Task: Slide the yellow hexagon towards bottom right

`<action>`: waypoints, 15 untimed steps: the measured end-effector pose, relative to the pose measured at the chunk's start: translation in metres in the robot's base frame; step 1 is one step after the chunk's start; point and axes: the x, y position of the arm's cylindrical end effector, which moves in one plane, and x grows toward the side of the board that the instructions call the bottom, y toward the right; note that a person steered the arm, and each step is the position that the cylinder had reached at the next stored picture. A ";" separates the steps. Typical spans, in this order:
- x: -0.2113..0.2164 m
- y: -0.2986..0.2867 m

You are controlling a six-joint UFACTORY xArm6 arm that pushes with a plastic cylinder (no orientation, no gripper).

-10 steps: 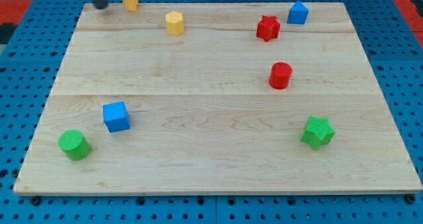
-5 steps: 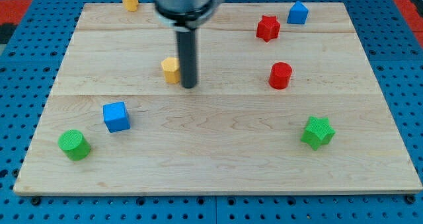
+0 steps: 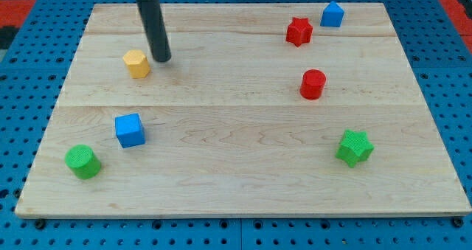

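Note:
The yellow hexagon (image 3: 136, 63) lies on the wooden board (image 3: 243, 183), in the upper left part. My tip (image 3: 163, 59) stands just to the hexagon's right, a small gap away from it or barely touching. The dark rod rises from the tip to the view's top edge. A second yellow block seen earlier at the board's top edge does not show now; the rod stands where it was.
A blue cube (image 3: 130, 130) and a green cylinder (image 3: 82, 161) lie at the lower left. A red star (image 3: 299, 31) and a blue block (image 3: 332, 14) are at the upper right. A red cylinder (image 3: 313, 84) is right of centre, and a green star (image 3: 355, 147) is at the lower right.
The yellow hexagon went from the board's top down to the middle, then left and slightly up. My tip moved from the hexagon's lower right up and to the left.

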 end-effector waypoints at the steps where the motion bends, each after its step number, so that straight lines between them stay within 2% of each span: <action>1: -0.025 -0.053; 3: 0.052 -0.057; 4: 0.048 -0.096; 5: 0.104 -0.067; 6: 0.110 0.022; 7: 0.096 0.057; 8: 0.066 0.048; 10: 0.157 0.227; 11: 0.168 0.290; 12: 0.168 0.308; 13: 0.185 0.330; 15: 0.197 0.337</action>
